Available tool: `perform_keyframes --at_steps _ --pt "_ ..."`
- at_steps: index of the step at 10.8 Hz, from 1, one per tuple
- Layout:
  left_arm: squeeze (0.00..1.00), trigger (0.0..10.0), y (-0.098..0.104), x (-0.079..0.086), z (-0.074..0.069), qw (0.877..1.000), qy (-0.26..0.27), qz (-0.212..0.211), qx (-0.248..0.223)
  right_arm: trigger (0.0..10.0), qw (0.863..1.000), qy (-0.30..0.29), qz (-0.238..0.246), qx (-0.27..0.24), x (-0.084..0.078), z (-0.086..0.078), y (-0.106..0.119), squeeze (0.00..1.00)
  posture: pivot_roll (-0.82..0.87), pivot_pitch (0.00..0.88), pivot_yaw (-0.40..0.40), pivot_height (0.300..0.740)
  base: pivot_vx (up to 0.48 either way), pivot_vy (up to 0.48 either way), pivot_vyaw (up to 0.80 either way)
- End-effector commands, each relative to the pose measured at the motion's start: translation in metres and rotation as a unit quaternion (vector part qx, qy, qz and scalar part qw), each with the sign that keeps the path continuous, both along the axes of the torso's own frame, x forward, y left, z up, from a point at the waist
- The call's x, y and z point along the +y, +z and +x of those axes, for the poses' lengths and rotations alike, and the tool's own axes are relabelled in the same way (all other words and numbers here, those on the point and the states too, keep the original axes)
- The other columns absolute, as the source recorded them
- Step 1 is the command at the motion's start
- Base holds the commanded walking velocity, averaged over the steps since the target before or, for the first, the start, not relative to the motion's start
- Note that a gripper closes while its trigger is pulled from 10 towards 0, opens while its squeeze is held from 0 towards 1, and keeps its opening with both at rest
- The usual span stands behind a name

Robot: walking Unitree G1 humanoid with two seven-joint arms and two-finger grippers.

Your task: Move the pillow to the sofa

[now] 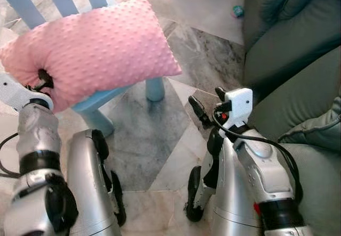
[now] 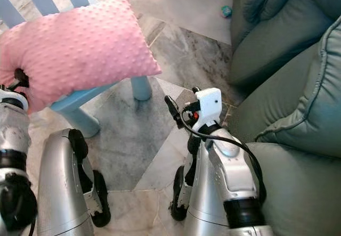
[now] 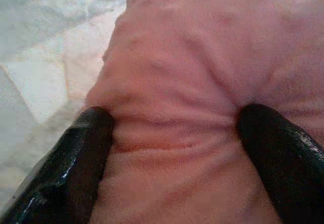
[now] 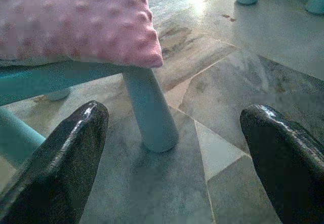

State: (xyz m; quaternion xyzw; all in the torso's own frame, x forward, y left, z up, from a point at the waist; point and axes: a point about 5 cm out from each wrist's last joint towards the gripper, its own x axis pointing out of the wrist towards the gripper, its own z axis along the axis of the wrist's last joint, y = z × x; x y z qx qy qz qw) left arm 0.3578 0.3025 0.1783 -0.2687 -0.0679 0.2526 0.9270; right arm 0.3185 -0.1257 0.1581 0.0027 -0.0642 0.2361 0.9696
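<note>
Marble floor (image 1: 176,156): pillow (image 1: 96,49) rests on chair, left gripper's open fingers pressing into it; carrying to sofa (image 1: 298,60) is required next, right gripper (image 4: 172,148) spread empty.

1 pillow (image 1: 96,49), 1 chair (image 1: 96,105), 1 sofa (image 1: 298,60), 2 hands: left hand (image 3: 172,133), right hand (image 4: 172,148).

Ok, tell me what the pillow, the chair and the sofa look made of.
Pillow: soft pink plush fabric with raised dots, puckering where the left gripper's open fingers press into it. Chair: smooth light-blue, probably plastic. Sofa: grey-green upholstery with piped seams, possibly leather-like.
</note>
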Motion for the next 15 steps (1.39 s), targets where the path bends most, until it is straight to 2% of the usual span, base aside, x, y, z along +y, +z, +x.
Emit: perform_keyframes --at_steps 1,2,3,6,7,8,9,10,12,13,15 --pt "0.0 10.0 -0.016 -0.001 0.0 0.999 -0.018 -0.049 0.016 10.0 1.0 0.005 -0.005 0.009 -0.002 -0.004 -0.004 0.0 -0.09 0.492 -0.097 0.413 0.0 0.0 0.0" --pt "0.0 10.0 -0.018 -0.002 0.002 0.994 -0.037 -0.103 -0.004 10.0 1.0 0.005 -0.006 0.01 -0.002 -0.004 -0.003 0.0 -0.09 0.492 -0.099 0.413 0.0 0.0 0.0" --pt "0.0 10.0 -0.015 -0.007 0.006 0.989 -0.08 -0.125 -0.026 10.0 1.0 0.007 -0.007 0.012 -0.002 -0.005 -0.003 0.0 -0.09 0.492 -0.102 0.413 0.0 0.0 0.0" --pt "0.0 10.0 -0.022 -0.014 0.009 0.983 -0.111 -0.148 -0.007 10.0 1.0 0.005 -0.007 0.011 -0.002 -0.006 0.0 0.0 -0.09 0.491 -0.1 0.413 0.0 0.0 0.0" --pt "0.0 3.1 -0.023 -0.015 0.009 0.981 -0.119 -0.154 -0.01 10.0 1.0 0.005 0.001 0.003 -0.002 -0.003 0.008 0.0 -0.09 0.491 -0.1 0.413 0.0 0.0 0.0" --pt "0.0 0.0 -0.024 -0.016 0.009 0.979 -0.124 -0.162 -0.013 10.0 1.0 0.011 0.005 -0.004 -0.002 0.001 0.016 0.0 -0.09 0.492 -0.102 0.413 0.0 0.0 0.0" --pt "0.0 0.0 -0.023 -0.017 0.009 0.976 -0.131 -0.171 -0.021 10.0 0.999 0.032 0.007 -0.013 -0.005 0.012 0.031 0.0 -0.09 0.495 -0.103 0.413 0.0 0.0 0.0" --pt "0.0 0.0 -0.022 -0.017 0.009 0.975 -0.132 -0.176 -0.027 10.0 0.999 0.046 0.009 -0.01 -0.007 0.018 0.036 0.0 -0.08 0.496 -0.104 0.413 0.0 0.0 0.0" --pt "0.0 0.0 -0.014 -0.017 0.009 0.968 -0.156 -0.185 -0.066 10.0 0.995 0.098 0.011 0.004 -0.007 0.044 0.048 0.0 -0.06 0.501 -0.105 0.413 0.0 0.0 0.0" --pt "0.0 0.0 -0.013 -0.016 0.009 0.967 -0.158 -0.186 -0.07 10.0 0.992 0.119 0.03 0.019 -0.004 0.051 0.049 0.0 -0.05 0.504 -0.104 0.413 0.0 0.0 0.0" --pt "0.0 0.0 -0.017 -0.012 0.004 0.969 -0.153 -0.183 -0.063 10.0 0.991 0.123 0.046 0.024 0.001 0.067 0.053 0.0 -0.02 0.513 -0.099 0.413 0.0 0.0 0.0"
